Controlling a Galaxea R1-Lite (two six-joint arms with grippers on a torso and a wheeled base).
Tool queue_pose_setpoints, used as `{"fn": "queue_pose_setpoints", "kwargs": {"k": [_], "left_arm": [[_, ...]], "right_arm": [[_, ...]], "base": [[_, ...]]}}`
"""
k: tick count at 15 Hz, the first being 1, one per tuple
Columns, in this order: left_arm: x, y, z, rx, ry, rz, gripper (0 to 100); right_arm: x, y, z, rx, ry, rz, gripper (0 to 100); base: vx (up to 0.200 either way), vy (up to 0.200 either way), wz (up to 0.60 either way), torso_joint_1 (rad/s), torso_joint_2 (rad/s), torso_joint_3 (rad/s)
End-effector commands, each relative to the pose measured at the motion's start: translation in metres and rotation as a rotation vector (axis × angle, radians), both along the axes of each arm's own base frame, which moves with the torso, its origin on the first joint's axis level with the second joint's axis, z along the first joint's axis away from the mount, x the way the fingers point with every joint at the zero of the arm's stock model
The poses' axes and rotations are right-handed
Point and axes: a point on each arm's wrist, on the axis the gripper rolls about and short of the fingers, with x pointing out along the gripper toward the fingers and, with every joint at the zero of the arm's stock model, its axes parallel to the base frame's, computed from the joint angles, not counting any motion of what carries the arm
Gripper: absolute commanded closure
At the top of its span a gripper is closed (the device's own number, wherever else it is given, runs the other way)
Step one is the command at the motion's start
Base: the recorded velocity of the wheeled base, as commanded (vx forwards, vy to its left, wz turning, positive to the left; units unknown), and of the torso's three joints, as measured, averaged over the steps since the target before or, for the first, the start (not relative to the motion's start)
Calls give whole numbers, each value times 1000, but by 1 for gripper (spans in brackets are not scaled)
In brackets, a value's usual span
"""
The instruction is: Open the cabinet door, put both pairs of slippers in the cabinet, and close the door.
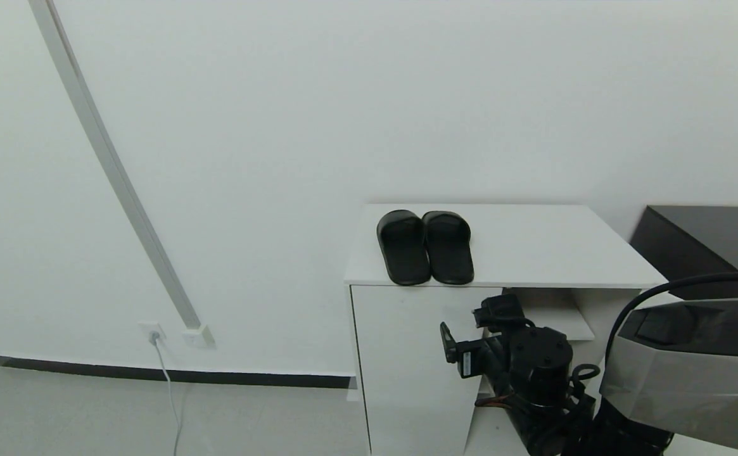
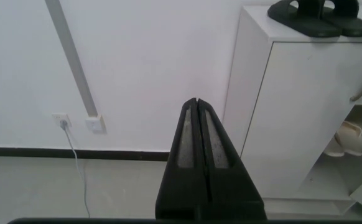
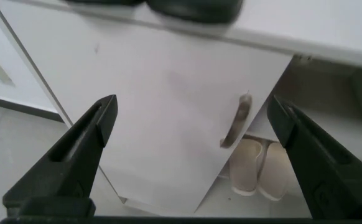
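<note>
No legible writing

Nothing readable, whether letters, numbers, brands or signs, shows on the pair of black rubber slide slippers [image 1: 425, 247] at the front left corner of the white rectangular cabinet [image 1: 533, 247] top, on its flat white door [image 1: 407, 354], on the pair of cream slippers [image 3: 246, 163] on its inner shelf, or on the white wall socket [image 1: 151, 330].

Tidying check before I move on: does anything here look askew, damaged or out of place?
Nothing looks damaged or spilled. The black slippers lie neatly side by side on top of the cabinet, reaching its front edge, rather than inside it. A pale pair sits on a low shelf in the open part.
</note>
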Motion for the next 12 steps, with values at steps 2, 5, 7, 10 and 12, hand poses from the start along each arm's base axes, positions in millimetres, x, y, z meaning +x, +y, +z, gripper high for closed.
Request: {"fn": "queue_pose_setpoints", "kwargs": {"k": [2,5,7,10,12], "left_arm": [[0,0,0,-1,0,-1,100],[0,0,0,-1,2,3,100],[0,0,0,-1,2,3,100],[0,0,0,-1,0,5,100],[0,0,0,2,2,5,100]], "right_arm": [[0,1,1,2,-1,3,0],[2,2,0,1,-1,3,0],[3,3,2,2,-12,32,0],[3,3,5,-3,-47,40,0],[12,9,18,29,-74,50,0]], "base": [[0,0,0,229,-505,-271],[0,0,0,183,-403,-224],[0,0,0,176,-381,-198],[0,0,0,67,-148,-80],[0,0,0,0,0,0]]}}
